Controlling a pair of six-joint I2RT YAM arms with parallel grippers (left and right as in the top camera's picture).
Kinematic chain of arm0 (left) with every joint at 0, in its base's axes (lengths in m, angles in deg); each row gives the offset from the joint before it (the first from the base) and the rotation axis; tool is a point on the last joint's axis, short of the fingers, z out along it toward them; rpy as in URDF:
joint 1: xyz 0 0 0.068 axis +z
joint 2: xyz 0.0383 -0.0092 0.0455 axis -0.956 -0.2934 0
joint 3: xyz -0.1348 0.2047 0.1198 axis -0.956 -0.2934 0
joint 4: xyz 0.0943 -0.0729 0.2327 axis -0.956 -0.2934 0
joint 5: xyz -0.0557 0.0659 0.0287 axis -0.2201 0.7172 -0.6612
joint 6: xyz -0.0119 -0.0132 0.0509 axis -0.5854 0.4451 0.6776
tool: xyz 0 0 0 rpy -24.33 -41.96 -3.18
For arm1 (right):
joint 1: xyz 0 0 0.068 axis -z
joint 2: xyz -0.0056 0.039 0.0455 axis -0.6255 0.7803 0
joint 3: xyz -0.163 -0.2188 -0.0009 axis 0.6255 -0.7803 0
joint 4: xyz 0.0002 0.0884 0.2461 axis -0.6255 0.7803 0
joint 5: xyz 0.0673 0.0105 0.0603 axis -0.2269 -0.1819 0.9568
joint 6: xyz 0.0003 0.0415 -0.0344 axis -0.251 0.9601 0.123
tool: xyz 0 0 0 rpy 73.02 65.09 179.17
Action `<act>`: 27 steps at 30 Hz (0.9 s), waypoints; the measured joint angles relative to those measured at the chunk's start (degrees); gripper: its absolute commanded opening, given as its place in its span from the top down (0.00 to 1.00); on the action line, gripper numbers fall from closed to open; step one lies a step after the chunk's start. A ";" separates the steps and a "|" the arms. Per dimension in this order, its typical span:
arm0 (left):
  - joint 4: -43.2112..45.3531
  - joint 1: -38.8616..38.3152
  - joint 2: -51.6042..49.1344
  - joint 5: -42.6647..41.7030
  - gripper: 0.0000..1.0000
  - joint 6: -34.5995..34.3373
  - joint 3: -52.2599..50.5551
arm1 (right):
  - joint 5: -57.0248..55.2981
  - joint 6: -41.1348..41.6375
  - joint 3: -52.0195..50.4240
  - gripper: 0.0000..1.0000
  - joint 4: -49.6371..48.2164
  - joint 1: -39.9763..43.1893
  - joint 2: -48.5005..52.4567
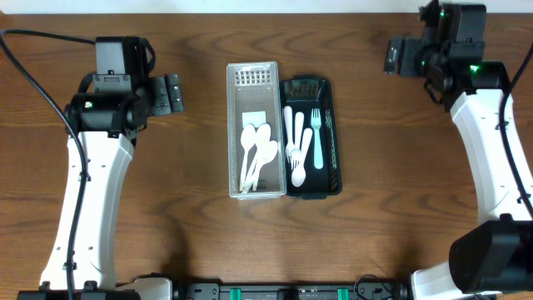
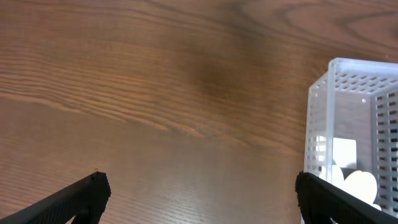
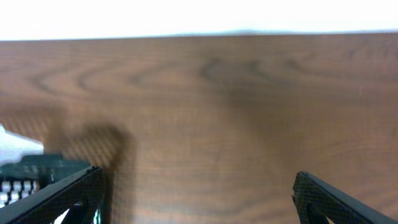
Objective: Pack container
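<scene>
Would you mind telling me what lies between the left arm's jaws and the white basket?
Nothing: only bare wooden table separates the left arm's jaws from the white basket, as both the overhead and left wrist views show.

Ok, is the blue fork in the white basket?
No, the blue fork lies in the dark basket, which sits right beside the white basket.

A robot lab: wooden table (image 1: 200, 242) with two mounted arms (image 1: 92, 192)
</scene>
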 measured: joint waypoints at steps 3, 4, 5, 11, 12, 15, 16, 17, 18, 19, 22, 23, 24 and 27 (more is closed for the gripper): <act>0.17 0.55 0.00 0.00 0.02 0.15 0.00 | -0.02 -0.68 0.00 0.01 1.20 -0.02 -0.02; -0.02 0.70 0.00 0.00 0.02 0.52 0.00 | -0.04 -1.27 0.00 0.01 2.49 0.00 -0.02; -0.55 0.79 0.00 0.00 0.02 0.96 0.00 | -0.04 -1.73 0.00 0.01 3.61 0.00 -0.02; 0.83 1.05 0.76 0.00 0.02 2.32 -1.84 | 0.66 -3.37 -0.02 0.01 7.76 -0.02 -1.03; 1.38 1.05 1.27 0.00 0.02 2.47 -2.75 | 0.76 -3.48 -0.07 0.01 8.13 -0.02 -1.66; 4.39 1.07 4.81 0.00 0.02 2.60 -7.30 | 1.03 -3.56 -1.42 0.01 8.55 -0.07 -6.19; 5.31 1.07 6.58 -0.02 0.02 2.60 -9.01 | 1.07 -3.61 -2.19 0.01 8.55 -0.11 -8.26; 6.62 1.07 8.94 0.00 0.02 2.60 -11.04 | 1.05 -3.69 -3.52 0.01 8.31 -0.22 -11.10; 7.54 1.07 10.73 0.00 0.02 2.60 -12.50 | 1.05 -3.72 -4.74 0.01 8.07 -0.35 -13.35; 9.11 1.07 14.05 -0.02 0.02 2.60 -14.88 | 1.05 -3.74 -6.73 0.01 7.45 -0.57 -16.39; 12.79 1.09 22.71 0.00 0.02 2.58 -20.48 | 1.05 -3.89 -13.22 0.01 5.22 -1.05 -24.52; 13.57 1.09 25.59 0.00 0.02 2.60 -22.23 | 1.03 -3.93 -16.20 0.01 4.09 -1.07 -27.74; 14.64 1.09 29.16 0.00 0.02 2.60 -24.39 | 1.07 -3.93 -18.58 0.01 3.21 -1.07 -30.27; 16.04 1.09 39.04 0.02 0.02 2.60 -30.75 | 1.03 -3.93 -27.17 0.01 0.07 -1.07 -39.30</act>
